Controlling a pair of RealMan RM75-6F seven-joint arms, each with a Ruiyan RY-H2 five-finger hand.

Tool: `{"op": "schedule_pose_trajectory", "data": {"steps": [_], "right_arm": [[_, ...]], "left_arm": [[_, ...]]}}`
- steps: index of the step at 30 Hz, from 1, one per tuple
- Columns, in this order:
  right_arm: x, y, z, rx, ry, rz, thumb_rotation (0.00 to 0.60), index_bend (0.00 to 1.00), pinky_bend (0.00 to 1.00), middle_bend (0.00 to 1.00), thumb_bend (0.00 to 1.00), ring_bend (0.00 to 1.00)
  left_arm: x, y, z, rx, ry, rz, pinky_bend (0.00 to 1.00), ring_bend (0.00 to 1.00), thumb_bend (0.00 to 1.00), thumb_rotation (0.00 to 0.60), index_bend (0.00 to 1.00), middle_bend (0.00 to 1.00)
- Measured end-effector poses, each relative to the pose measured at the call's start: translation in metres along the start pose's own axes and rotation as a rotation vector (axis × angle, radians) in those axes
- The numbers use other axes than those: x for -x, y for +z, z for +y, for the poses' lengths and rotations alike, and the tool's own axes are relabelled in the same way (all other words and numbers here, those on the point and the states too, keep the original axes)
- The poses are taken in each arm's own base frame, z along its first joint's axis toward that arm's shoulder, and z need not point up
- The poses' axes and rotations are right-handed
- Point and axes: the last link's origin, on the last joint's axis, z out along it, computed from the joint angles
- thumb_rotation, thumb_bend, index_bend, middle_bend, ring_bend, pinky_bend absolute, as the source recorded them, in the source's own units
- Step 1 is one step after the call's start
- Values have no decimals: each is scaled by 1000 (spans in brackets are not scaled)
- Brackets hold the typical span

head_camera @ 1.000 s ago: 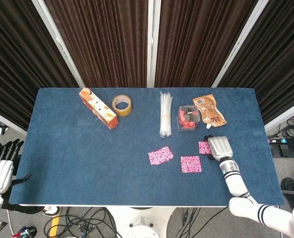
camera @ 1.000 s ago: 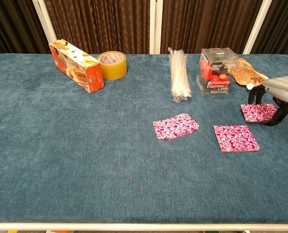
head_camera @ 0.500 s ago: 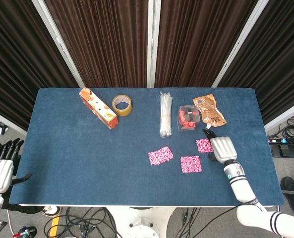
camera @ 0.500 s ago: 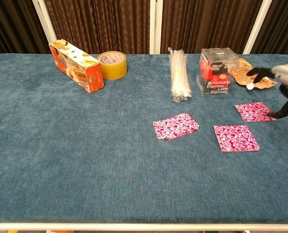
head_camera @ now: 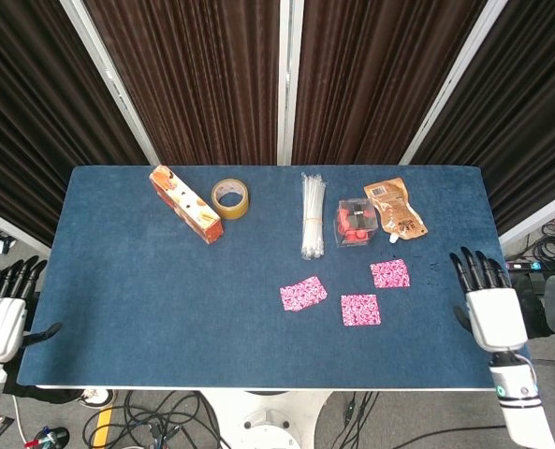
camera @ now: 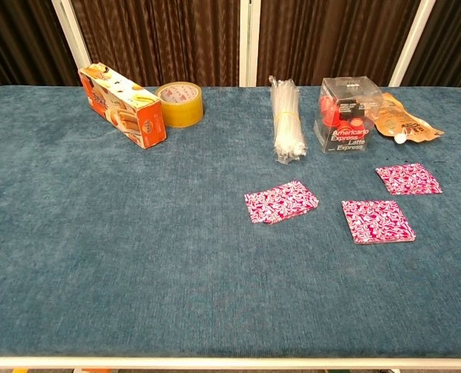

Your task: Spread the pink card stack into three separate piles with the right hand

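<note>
Three pink card piles (head_camera: 303,293) (head_camera: 360,310) (head_camera: 390,273) are shown lying apart on the tabletop (head_camera: 165,299), the right hand (head_camera: 488,309) being held empty with fingers released; any retreat is best kept clear of the piles

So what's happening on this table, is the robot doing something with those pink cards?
It looks like it has just finished. Three separate piles of pink cards lie on the blue table: a left pile, a middle pile and a right pile, none touching. The right hand hovers open over the table's right edge, holding nothing. The left hand rests idle beyond the left edge. The snack box, tape roll and other items at the back lie untouched.
</note>
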Motion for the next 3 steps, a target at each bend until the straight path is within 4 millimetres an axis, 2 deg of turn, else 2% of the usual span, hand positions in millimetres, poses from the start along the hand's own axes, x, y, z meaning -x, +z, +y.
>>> {"op": "schedule_pose_trajectory", "data": {"steps": [3], "right_arm": [[1,-9,10,12,16,-9,600,0,0,0,118,0]], "left_arm": [[-2,0,1,3,0,3,101,0,0,600,37,32]]}}
